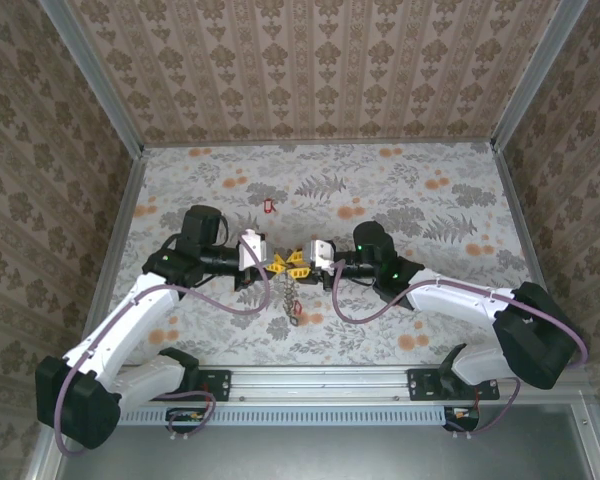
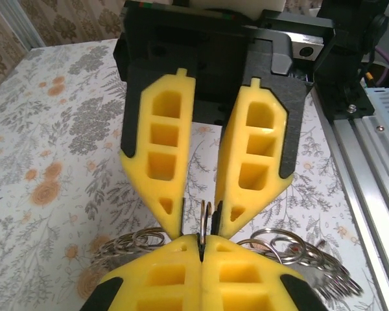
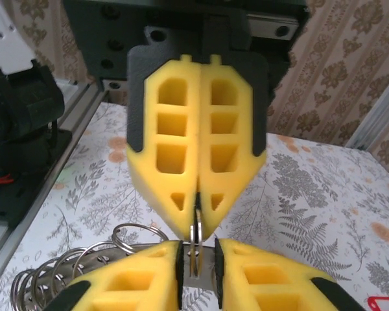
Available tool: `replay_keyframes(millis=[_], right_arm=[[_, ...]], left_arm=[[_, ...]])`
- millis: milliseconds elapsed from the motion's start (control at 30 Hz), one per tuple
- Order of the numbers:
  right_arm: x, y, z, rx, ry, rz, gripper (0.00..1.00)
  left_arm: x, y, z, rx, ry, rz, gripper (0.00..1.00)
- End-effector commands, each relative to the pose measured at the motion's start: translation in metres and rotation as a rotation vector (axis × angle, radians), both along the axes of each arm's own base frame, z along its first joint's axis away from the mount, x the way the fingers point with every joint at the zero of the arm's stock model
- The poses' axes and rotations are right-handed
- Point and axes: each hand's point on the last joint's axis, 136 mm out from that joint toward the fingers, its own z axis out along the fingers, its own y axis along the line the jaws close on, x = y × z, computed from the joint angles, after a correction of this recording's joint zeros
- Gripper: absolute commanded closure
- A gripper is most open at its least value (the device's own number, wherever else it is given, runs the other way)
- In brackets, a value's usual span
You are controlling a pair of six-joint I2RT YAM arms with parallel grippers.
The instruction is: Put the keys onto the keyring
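Observation:
The keyring (image 2: 206,217) shows edge-on as a thin double metal ring held up between both grippers over the middle of the table. My left gripper (image 2: 201,243) is shut on its near rim. My right gripper (image 3: 199,249) stands slightly open around the ring's other side, with a gap between each pad and the metal. From above, the left gripper (image 1: 273,264) and right gripper (image 1: 300,262) meet tip to tip, and a short chain (image 1: 291,295) with small rings hangs below them. One red-headed key (image 1: 270,206) lies on the table beyond the grippers. Another red key (image 3: 384,302) shows by the chain's lower end.
Several small metal rings (image 2: 126,243) hang on either side of the grip. The floral tablecloth (image 1: 430,200) is walled in by patterned panels. An aluminium rail (image 1: 330,385) runs along the near edge, carrying both arm bases.

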Motion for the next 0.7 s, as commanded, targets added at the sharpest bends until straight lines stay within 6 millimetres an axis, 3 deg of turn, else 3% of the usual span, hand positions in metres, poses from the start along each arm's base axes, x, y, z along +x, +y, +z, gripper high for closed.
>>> replay_keyframes(millis=[0,433,667], right_arm=[[0.0050,-0.0051,0.0161,0.041,-0.051,-0.047,0.73],[0.0027,-0.0018,0.0242,0.062,-0.054,-0.023,0.72],[-0.0010,-0.0029,0.0201,0.040,-0.058,-0.004,1.00]], left_arm=[[0.0029,0.0015,0.0200,-0.048,-0.085,0.025,1.00],[0.0014,0.0009,0.0245,-0.079,-0.079,0.023,1.00],[0.0024,0.0004,0.0223,-0.077,-0.067,0.024,1.00]])
